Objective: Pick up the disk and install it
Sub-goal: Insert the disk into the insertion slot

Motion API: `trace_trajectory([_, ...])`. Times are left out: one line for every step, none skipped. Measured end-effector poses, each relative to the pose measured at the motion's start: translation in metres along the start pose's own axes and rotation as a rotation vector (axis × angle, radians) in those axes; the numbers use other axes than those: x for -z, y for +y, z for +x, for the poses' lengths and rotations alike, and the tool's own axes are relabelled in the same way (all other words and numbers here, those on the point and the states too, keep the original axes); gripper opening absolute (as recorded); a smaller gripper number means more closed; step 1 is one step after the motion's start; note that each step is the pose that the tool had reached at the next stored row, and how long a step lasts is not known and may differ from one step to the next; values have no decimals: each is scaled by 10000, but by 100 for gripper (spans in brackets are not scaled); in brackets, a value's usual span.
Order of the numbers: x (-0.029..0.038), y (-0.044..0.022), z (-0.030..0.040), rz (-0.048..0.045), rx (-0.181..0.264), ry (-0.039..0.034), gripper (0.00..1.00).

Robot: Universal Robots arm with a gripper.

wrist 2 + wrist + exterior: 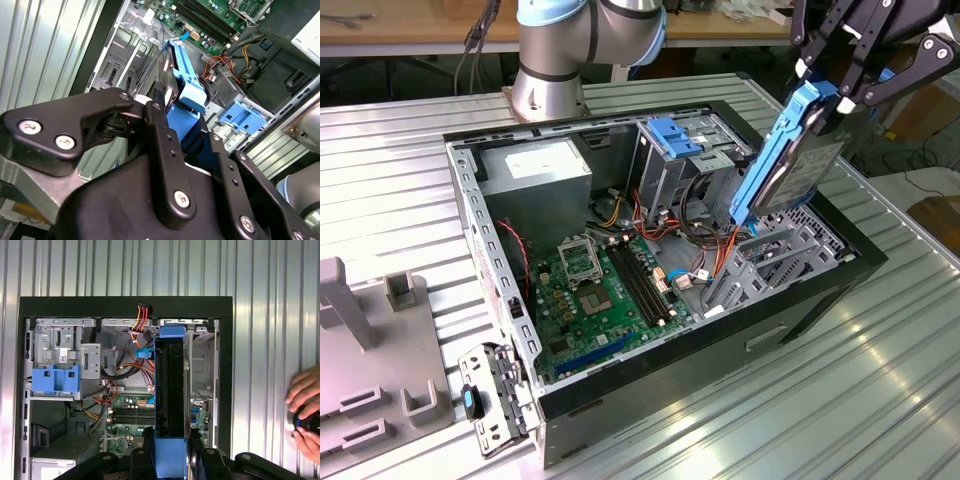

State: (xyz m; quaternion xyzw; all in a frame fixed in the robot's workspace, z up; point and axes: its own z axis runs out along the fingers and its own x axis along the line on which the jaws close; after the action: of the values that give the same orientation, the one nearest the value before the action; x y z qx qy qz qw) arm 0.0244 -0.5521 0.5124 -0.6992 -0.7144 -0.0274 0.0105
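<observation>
Claw clamped on disk, held over the open PC case, upper right of the exterior view.

The gripper [817, 92] has its fingers [196, 444] closed on one short end of the disk [788, 160], blue frame edge pinched between them. The disk hangs below the claw, tilted steeply, almost on edge, its lower end dipping into the case [720, 350] at the grey bays on the exterior view's right; cannot tell if it touches them. The fixed blue bracket [675, 135] on the drive cage sits just beside it, toward frame centre. The motherboard [600, 290] lies lower left of the disk, well apart. The case rests on a ribbed metal table [820, 420]. The arm base [550, 60] stands at top centre-left. In the first wrist view a person's hand [305, 410] rests on the table beside the case.
</observation>
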Motion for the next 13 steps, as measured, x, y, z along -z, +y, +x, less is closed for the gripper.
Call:
trace_trajectory([-19,22,-2,2,-84,-4,37])
trace_trajectory([-28,24,-3,-2,-162,-7,37])
trace_trajectory([-37,25,-3,-7,-261,-11,37])
trace_trajectory([-55,43,-4,-15,-402,-16,37])
trace_trajectory([-63,69,-5,-15,-409,-24,37])
trace_trajectory([-70,93,-8,-14,-409,-32,37])
trace_trajectory([-85,139,-13,-6,-409,-46,37])
trace_trajectory([-94,152,-18,2,-409,-49,37])
trace_trajectory([-106,162,-25,15,-410,-52,37])
trace_trajectory([-136,180,-46,45,-412,-54,37])
trace_trajectory([-169,187,-56,50,-412,-52,37])
trace_trajectory([-188,191,-62,51,-412,-53,37])
trace_trajectory([-204,198,-70,51,-412,-53,37])
